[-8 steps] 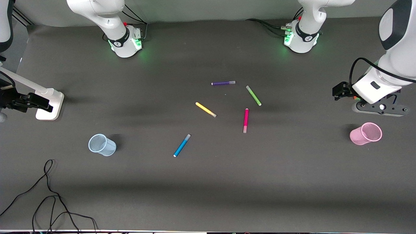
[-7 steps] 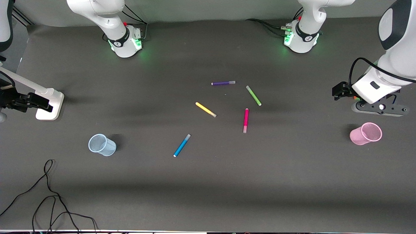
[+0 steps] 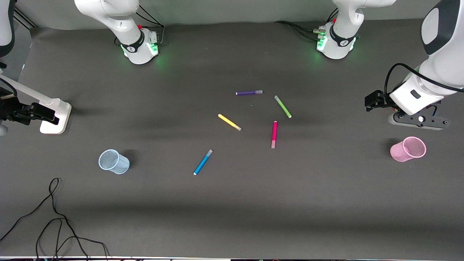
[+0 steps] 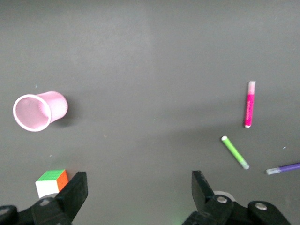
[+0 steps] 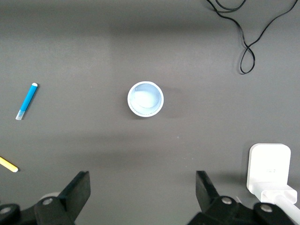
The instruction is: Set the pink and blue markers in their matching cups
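The pink marker [image 3: 274, 134] lies flat near the table's middle and shows in the left wrist view [image 4: 249, 104]. The blue marker [image 3: 203, 162] lies nearer the front camera and shows in the right wrist view [image 5: 27, 101]. The pale blue cup [image 3: 113, 161] stands upright toward the right arm's end. The pale pink cup [image 3: 408, 149] stands toward the left arm's end. My left gripper [image 4: 139, 180] is open and empty, up over the mat beside the pink cup [image 4: 40, 110]. My right gripper [image 5: 140, 180] is open and empty, up over the mat by the blue cup [image 5: 146, 99].
Purple [image 3: 249, 92], green [image 3: 282, 106] and yellow [image 3: 229, 122] markers lie near the pink marker. A colour cube [image 4: 51, 183] sits under the left gripper's side. A white stand base [image 3: 55, 116] and a loose black cable [image 3: 54, 217] are at the right arm's end.
The left arm has shifted slightly toward the table's middle. The right arm, markers and cups have not moved.
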Controlling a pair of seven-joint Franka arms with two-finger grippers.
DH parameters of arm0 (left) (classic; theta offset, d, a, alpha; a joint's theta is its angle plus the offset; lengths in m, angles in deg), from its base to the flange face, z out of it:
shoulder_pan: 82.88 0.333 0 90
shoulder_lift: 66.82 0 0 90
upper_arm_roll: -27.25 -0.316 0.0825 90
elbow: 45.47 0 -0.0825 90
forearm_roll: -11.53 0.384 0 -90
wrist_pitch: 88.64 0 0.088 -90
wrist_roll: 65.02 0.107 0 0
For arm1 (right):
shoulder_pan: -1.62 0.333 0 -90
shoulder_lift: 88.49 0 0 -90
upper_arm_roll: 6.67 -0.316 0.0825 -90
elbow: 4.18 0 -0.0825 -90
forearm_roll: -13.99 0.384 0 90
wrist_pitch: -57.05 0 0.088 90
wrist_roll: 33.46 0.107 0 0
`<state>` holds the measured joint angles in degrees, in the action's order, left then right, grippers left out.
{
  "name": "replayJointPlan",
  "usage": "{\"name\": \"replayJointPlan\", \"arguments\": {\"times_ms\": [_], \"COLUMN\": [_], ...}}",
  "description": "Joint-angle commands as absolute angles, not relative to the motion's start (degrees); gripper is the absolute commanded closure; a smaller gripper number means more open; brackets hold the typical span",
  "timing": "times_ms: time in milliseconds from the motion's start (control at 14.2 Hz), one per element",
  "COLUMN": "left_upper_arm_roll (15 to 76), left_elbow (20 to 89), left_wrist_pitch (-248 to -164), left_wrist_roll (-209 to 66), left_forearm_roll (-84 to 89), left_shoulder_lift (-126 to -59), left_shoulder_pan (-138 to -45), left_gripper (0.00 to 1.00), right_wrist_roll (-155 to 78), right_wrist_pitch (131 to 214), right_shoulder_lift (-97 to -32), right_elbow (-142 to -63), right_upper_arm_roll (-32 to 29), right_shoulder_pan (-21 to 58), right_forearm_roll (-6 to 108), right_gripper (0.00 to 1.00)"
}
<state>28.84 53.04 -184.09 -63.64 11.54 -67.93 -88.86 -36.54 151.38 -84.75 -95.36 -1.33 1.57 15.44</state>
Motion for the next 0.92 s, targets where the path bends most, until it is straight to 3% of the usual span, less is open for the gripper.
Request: {"name": "replayJointPlan", "arguments": {"times_ms": [0,424,848], "left_upper_arm_roll": [28.5,28.6,28.7], "left_elbow": [53.3,53.4,53.4], "left_wrist_pitch": [-185.1,-183.7,-181.5], "left_wrist_roll": [-62.8,-62.8,-64.0], "left_forearm_roll": [10.3,10.3,10.2], "left_shoulder_lift": [-67.6,-67.5,-67.5], "left_shoulder_pan": [-89.7,-89.5,-89.9], "left_gripper": [0.01,0.01,0.02], "right_wrist_roll": [-37.1,-18.3,9.9], "right_wrist_pitch": [151.3,152.1,156.7], "right_shoulder_lift": [-85.2,-83.0,-77.6], "right_elbow": [-95.5,-94.0,-91.8], "right_upper_arm_roll": [-1.2,-1.2,-1.2], "right_shoulder_pan": [2.6,12.5,28.3], "right_forearm_roll": [15.4,15.7,17.9], "right_gripper": [0.0,0.0,0.0]}}
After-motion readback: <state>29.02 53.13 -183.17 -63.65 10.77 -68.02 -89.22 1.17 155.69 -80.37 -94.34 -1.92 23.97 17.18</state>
